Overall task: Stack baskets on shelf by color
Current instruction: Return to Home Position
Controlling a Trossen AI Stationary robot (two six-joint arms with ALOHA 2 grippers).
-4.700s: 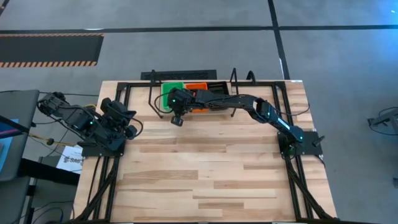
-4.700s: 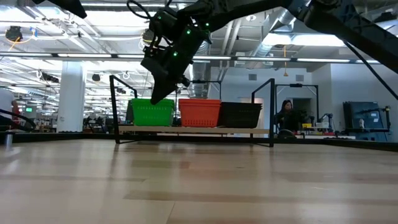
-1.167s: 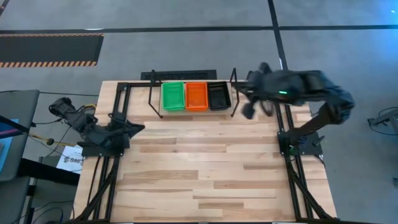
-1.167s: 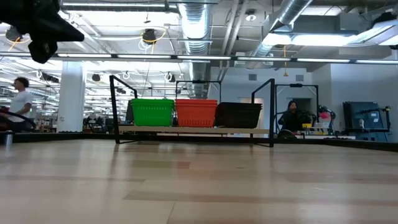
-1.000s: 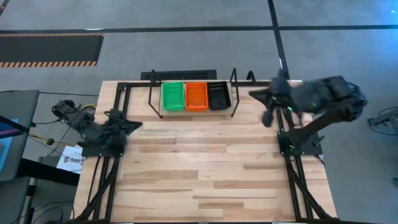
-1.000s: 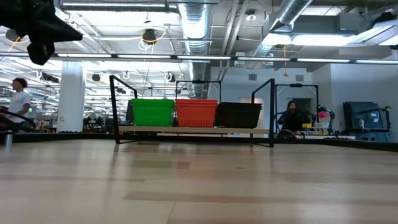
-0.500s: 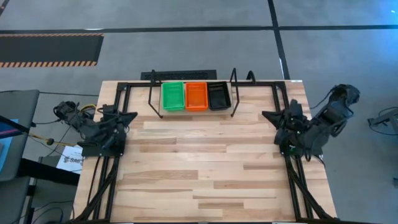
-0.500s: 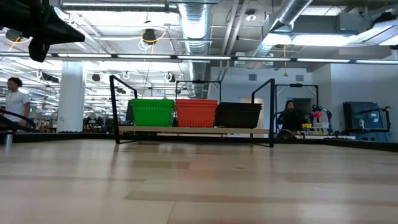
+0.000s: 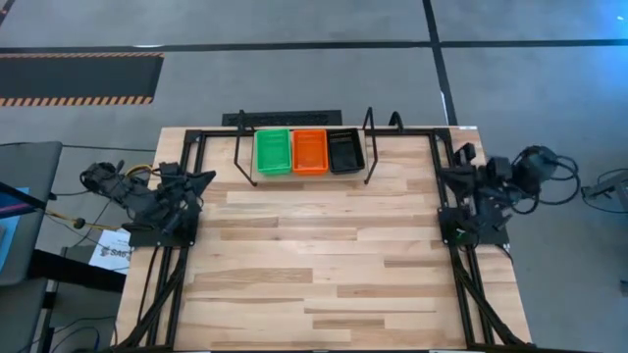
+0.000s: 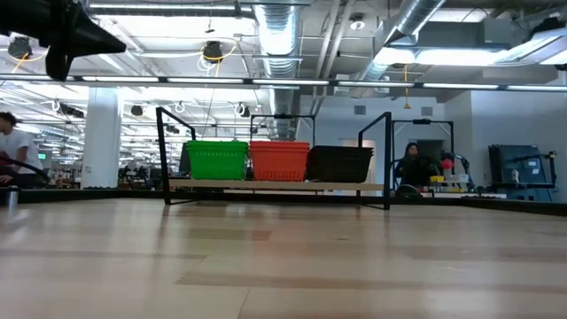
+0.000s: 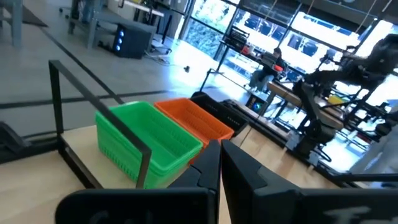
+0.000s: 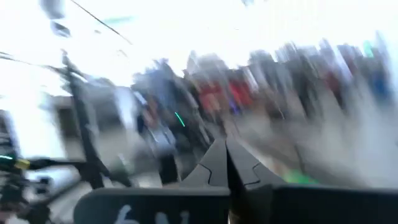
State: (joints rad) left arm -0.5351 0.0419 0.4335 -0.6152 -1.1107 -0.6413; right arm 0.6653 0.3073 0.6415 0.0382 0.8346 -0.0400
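A green basket, a red-orange basket and a black basket stand side by side on the shelf at the table's far edge. They rest on it by their bottoms. In the low view green, red-orange and black form one row. My left gripper is shut at the table's left edge, above its base, pointing across the table. My right gripper is shut above its base at the right edge. Neither holds anything.
Black tube frame rails run along both sides of the table and behind the shelf. The wooden tabletop in front of the shelf lies bare. People show in the room beyond the table.
My right arm has swung away from the shelf's right end toward the table's right edge and risen, folding over its base, gripper shut throughout. My left gripper has turned a little toward the far edge. The baskets have stayed put.
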